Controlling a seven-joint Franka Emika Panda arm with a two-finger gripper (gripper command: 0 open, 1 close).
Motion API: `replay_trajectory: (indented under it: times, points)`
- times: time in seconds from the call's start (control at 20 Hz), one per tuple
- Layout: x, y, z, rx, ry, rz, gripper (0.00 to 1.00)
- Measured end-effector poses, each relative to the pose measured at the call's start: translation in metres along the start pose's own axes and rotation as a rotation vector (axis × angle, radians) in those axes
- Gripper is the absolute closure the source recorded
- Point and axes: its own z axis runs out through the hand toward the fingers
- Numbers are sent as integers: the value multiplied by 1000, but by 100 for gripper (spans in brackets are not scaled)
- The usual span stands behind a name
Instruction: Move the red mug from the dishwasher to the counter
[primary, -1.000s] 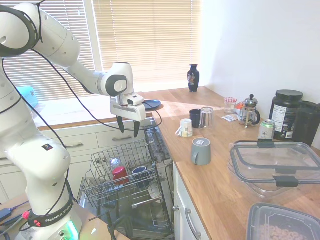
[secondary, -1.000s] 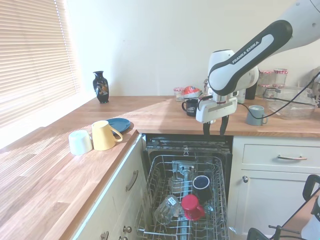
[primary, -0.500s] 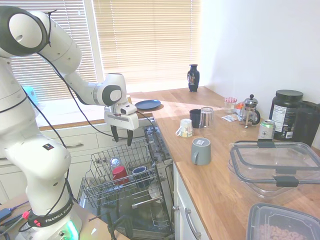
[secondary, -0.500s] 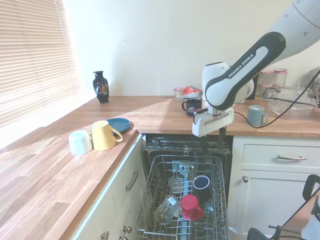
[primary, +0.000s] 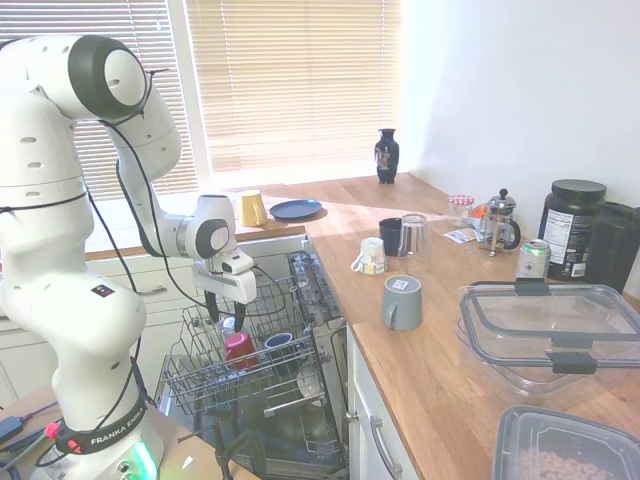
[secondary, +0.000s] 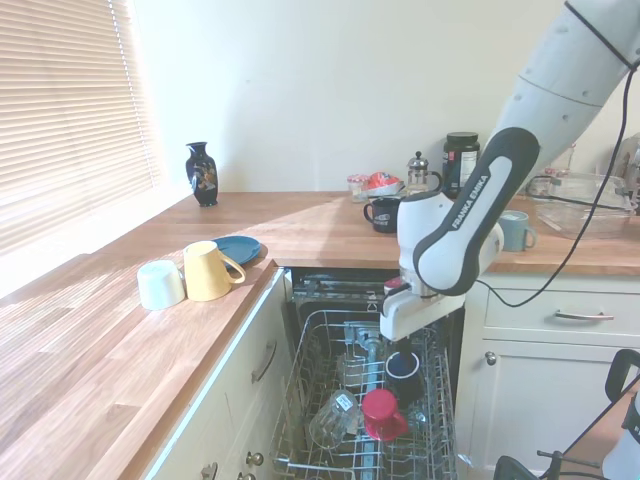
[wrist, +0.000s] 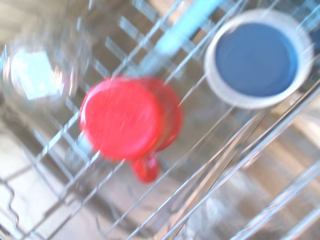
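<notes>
The red mug (primary: 238, 347) sits upside down in the wire rack of the open dishwasher (primary: 195, 385), between a clear glass (secondary: 333, 417) and a dark blue cup (primary: 281, 342). In the second exterior view the red mug (secondary: 380, 413) is near the rack's front. The wrist view shows the red mug (wrist: 125, 117) blurred from above, base up and handle to one side, with the blue cup (wrist: 257, 57) beside it. My gripper (primary: 226, 316) hangs open just above the mug, fingers down, touching nothing. The wooden counter (primary: 430, 350) runs to the right of the dishwasher.
On the counter stand a grey labelled mug (primary: 402, 301), a white cup (primary: 370, 255), a dark cup and glass (primary: 403, 235), a French press (primary: 499, 220) and plastic containers (primary: 550, 335). A yellow mug (secondary: 207, 270), a white cup (secondary: 160, 284), a blue plate (secondary: 237, 247) and a vase (secondary: 201, 173) sit near the window.
The arm has come down from counter height and moved over the rack, so the open gripper now hangs right above the red mug. The mug and cups have not moved.
</notes>
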Motion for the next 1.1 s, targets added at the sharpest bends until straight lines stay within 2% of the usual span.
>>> replay_trajectory:
  times: [0.2,0.45,0.7,1.1]
  points:
    - [-15,-18,34,-51,20,-41,0]
    - [0,-47,41,-84,58,-69,0]
    - [5,-62,58,-100,51,-88,0]
    - [-2,-69,84,-93,42,-211,0]
